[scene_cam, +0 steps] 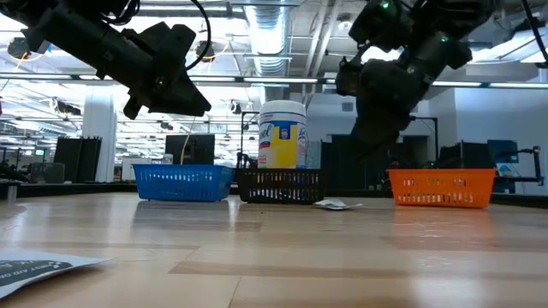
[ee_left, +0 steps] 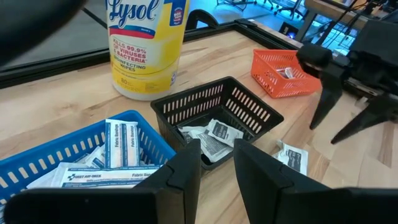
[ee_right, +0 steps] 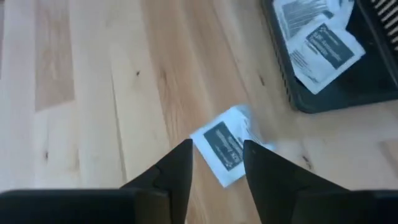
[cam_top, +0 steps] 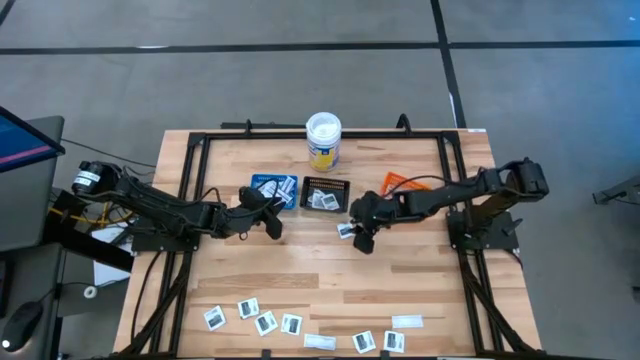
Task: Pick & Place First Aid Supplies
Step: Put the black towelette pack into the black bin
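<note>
While several packets already sit in the trays, most of the job looks undone: a scatter of first aid packets (cam_top: 300, 325) lies along the table's near edge, none of them touched

- Blue tray (cam_top: 274, 190) at the table's middle holds narrow white-and-blue strips; black tray (cam_top: 329, 192) just beside it holds squarish white packets; orange tray (cam_top: 402, 184) further toward the right edge holds at least one
- One squarish packet (ee_right: 225, 144) lies flat on bare wood just outside the black tray, not in it. Judged a miss or a drop; it needs picking up again
- Right gripper (ee_right: 216, 163) hovers directly over that packet, fingers parted, nothing between them
- Left gripper (ee_left: 216, 167) hangs over the blue tray's edge, facing the black tray; fingers part-way apart, empty as far as seen
- Yellow-labelled wipes tub (cam_top: 323, 141) stands behind the trays toward the far edge, clear of both arms
- Obstruction: the black tray's wall is close beside the stray packet, so finger room on that side looks tight. Both arms crowd the same middle patch; collision risk if both reach for the black tray
</note>
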`<move>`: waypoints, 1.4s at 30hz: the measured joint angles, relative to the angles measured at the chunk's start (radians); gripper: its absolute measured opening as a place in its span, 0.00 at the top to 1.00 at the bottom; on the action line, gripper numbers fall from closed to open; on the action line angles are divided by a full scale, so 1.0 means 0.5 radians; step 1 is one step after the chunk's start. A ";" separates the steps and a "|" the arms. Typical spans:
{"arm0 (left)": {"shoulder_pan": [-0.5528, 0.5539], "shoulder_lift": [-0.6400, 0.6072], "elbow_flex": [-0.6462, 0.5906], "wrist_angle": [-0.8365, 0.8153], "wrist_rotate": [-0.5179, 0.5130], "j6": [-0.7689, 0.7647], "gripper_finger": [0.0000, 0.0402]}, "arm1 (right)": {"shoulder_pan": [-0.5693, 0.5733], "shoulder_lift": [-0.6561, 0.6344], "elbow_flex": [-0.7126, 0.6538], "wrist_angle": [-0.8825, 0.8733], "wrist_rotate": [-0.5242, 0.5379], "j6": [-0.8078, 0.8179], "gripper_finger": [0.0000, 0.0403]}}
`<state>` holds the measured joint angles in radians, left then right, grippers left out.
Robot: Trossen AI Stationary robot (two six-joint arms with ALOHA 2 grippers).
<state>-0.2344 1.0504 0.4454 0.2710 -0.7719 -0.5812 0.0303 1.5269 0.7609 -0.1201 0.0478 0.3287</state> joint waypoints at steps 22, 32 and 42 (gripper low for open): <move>0.000 0.031 0.001 0.024 0.015 0.001 0.76 | -0.079 0.464 -0.008 0.274 0.246 0.042 0.75; 0.000 0.031 0.001 0.024 0.015 0.001 0.76 | -0.040 0.296 -0.022 0.045 0.138 -0.202 0.99; 0.000 0.031 0.001 0.029 0.015 0.001 0.76 | 0.080 -0.167 -0.018 0.057 0.329 -0.493 0.99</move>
<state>-0.2342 1.0657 0.4458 0.2855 -0.7643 -0.5808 0.0703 1.4432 0.7517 -0.0918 0.2124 0.0821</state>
